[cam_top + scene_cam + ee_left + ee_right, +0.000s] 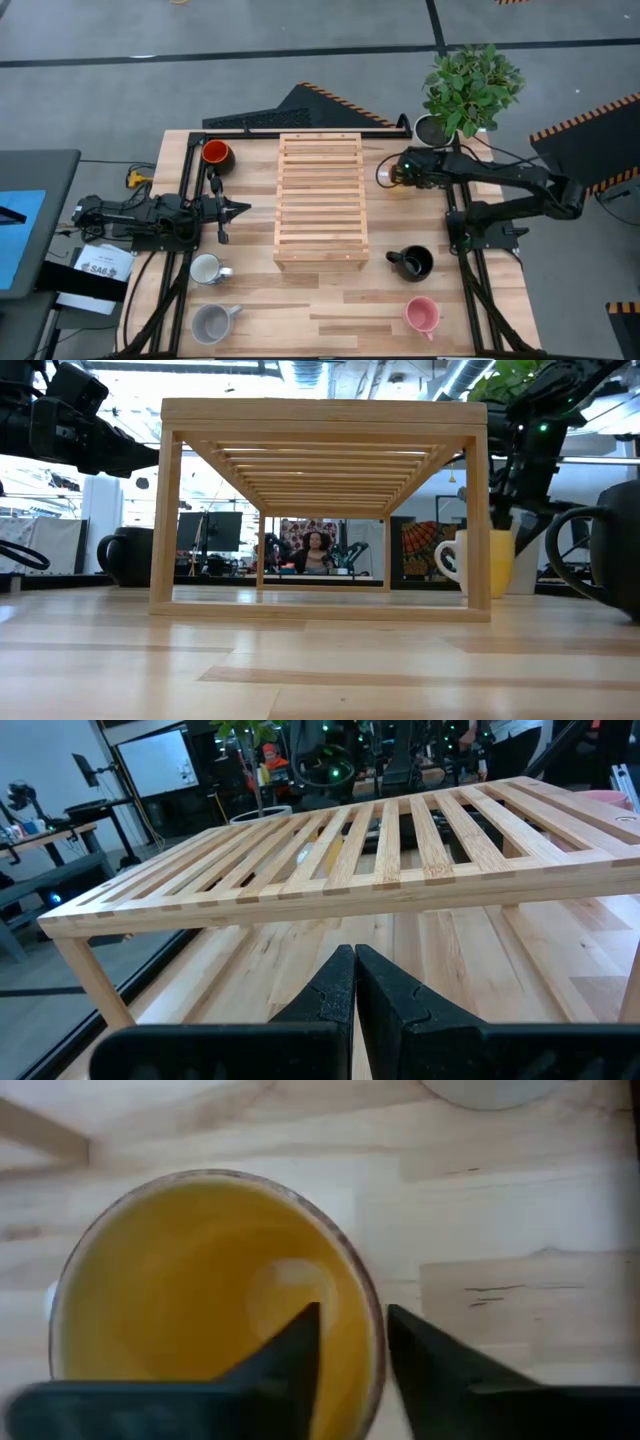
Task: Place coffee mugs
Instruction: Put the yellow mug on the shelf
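The yellow-orange mug (pixel 200 1310) stands on its base on the table just right of the wooden slat rack (pixel 320 200), and also shows in the low view (pixel 492 565). My right gripper (pixel 353 1320) hangs over it (pixel 393 172), closing on its wall. My left gripper (pixel 240 208) is shut and holds nothing, hovering left of the rack (pixel 330 850). On the table stand the red-orange mug (pixel 215 153), white mug (pixel 206 269), grey mug (pixel 211 322), black mug (pixel 414 262) and pink mug (pixel 422 315). My right gripper is closing on the yellow-orange mug's wall at the rim (pixel 368 1315). One finger (pixel 290 1355) is inside the mug and the other (pixel 435 1375) outside. The fingers come from above, pointing down. The mug is upright with its base on the table (pixel 490 600).
A potted plant (pixel 468 85) in a white pot stands at the far right corner behind my right arm. The rack fills the table's middle. Bare tabletop lies near the front edge (pixel 320 320), between the grey and pink mugs.
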Robot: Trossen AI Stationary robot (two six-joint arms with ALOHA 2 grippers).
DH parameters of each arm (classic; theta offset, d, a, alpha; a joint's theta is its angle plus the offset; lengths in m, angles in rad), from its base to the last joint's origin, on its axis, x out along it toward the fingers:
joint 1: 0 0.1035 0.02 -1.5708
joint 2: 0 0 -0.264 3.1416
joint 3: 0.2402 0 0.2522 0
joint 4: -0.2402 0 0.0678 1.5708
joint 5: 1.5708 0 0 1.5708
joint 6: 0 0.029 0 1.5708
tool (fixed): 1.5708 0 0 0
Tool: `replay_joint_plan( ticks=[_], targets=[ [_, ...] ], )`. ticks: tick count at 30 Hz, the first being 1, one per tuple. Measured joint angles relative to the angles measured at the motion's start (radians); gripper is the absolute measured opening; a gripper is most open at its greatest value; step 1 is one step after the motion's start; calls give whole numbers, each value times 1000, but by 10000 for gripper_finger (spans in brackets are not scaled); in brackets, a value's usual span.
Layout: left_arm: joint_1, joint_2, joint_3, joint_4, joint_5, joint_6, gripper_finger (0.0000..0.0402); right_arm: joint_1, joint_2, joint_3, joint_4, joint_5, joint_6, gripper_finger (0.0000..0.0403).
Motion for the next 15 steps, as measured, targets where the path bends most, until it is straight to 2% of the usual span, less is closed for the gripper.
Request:
replay_joint_plan(
  ticks=[3, 6, 9, 13, 15],
  targets=[
    [0, 0, 0, 0, 0, 0, 0, 6, -39, 0, -46, -14, -69, 41],
    [0, 0, 0, 0, 0, 0, 0, 24, -95, 48, -135, -14, -108, 38],
    [0, 0, 0, 0, 0, 0, 0, 46, -135, 156, -289, -4, -145, 38],
    [0, 0, 0, 0, 0, 0, 0, 91, -163, 368, -453, -17, -198, 38],
    [0, 0, 0, 0, 0, 0, 0, 119, -157, 487, -513, -56, -219, 38]
  ],
)
